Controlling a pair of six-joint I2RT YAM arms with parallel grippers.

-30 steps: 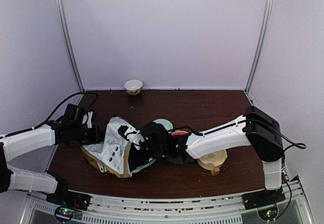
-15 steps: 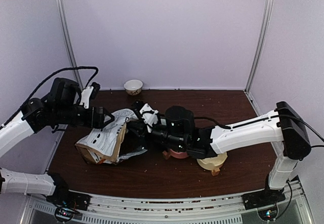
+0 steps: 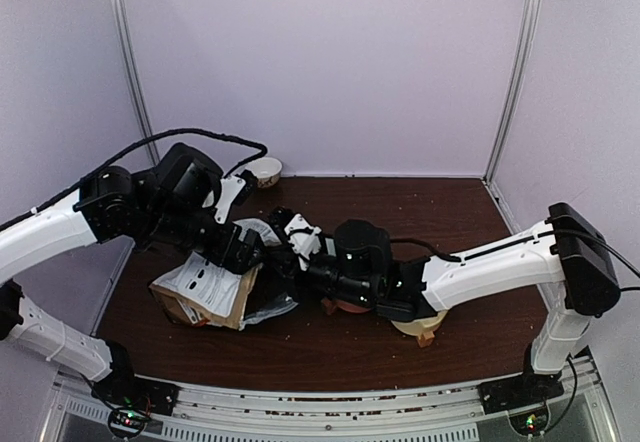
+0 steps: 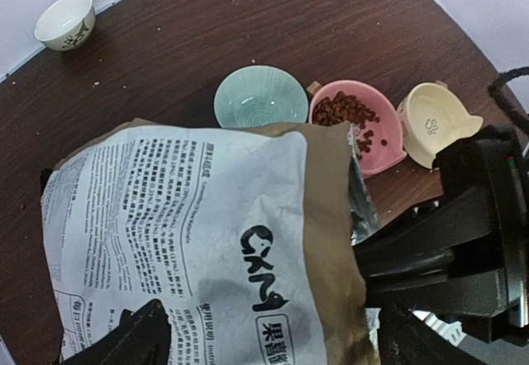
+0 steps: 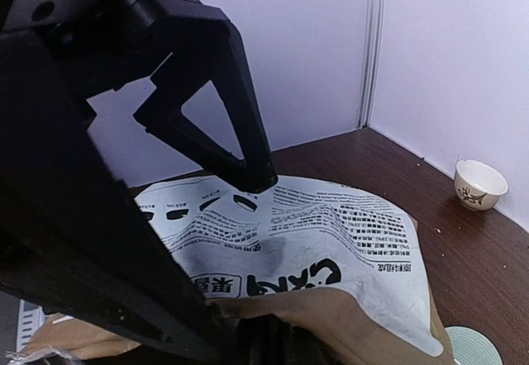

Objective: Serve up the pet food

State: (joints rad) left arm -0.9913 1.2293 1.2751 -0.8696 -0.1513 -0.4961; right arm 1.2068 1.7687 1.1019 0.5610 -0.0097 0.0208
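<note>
The pet food [image 4: 342, 111] lies as reddish-brown kibble in a pink bowl [image 4: 382, 146], between a green bowl [image 4: 260, 97] and a cream bowl [image 4: 434, 121]. A brown-and-white printed paper bag [image 4: 190, 233] lies tilted on the table, its mouth toward the bowls. My left gripper [image 4: 273, 344] hangs open just above the bag, one finger [image 4: 132, 340] on each side and clear of the paper. My right gripper [image 5: 281, 344] is at the bag's mouth, shut on the brown rim [image 5: 331, 315]. The top view shows both grippers together over the bag [image 3: 200, 292].
A small white bowl [image 3: 263, 170] stands at the back edge of the table. In the top view my right arm [image 3: 470, 262] hides most of the pink bowl. Stray crumbs dot the dark wooden tabletop [image 3: 420, 207].
My left gripper opened, let go of the bag, and rose to the right above it. My right arm lifted at the bag's mouth and stayed shut.
</note>
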